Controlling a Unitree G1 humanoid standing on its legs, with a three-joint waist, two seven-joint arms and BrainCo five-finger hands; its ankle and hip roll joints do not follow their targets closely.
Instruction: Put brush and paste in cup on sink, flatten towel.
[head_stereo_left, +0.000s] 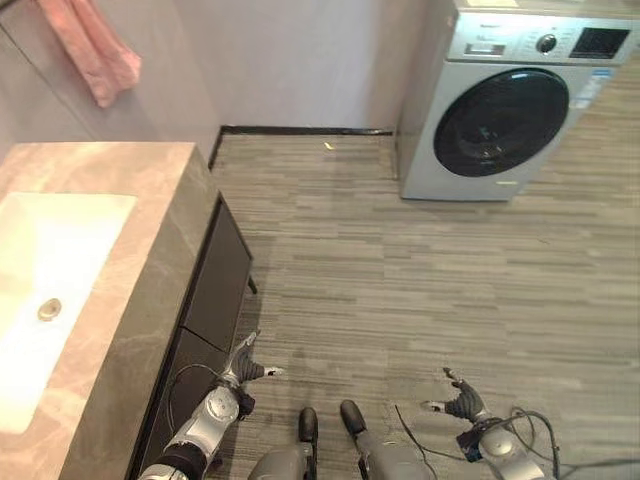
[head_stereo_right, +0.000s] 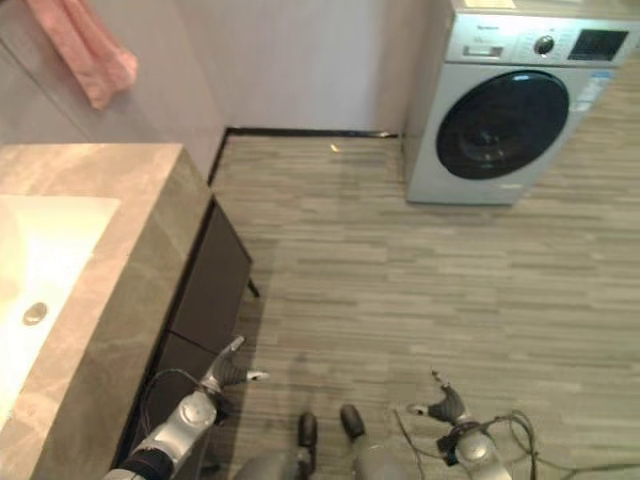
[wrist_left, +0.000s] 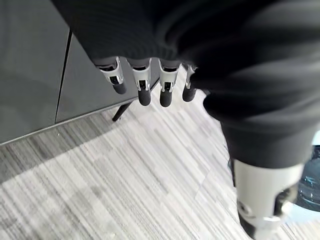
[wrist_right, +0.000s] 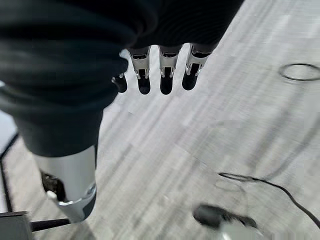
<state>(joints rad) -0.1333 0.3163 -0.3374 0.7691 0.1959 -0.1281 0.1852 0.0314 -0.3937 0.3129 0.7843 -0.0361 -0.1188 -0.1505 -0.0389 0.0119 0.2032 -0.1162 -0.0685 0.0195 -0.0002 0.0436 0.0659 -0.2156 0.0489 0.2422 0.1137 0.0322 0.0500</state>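
Both hands, left hand (head_stereo_left: 243, 371) and right hand (head_stereo_left: 461, 403), hung low with fingers apart, holding nothing, probably since the sink (head_stereo_left: 60, 280) wasn't reached yet.

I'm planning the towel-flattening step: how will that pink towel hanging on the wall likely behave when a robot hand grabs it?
The pink towel hangs in soft folds, so it is probably floppy and will sag around a robot hand. It looks light, likely shifting with a gentle pull. Being bunched, it would probably need spreading to lie flat.
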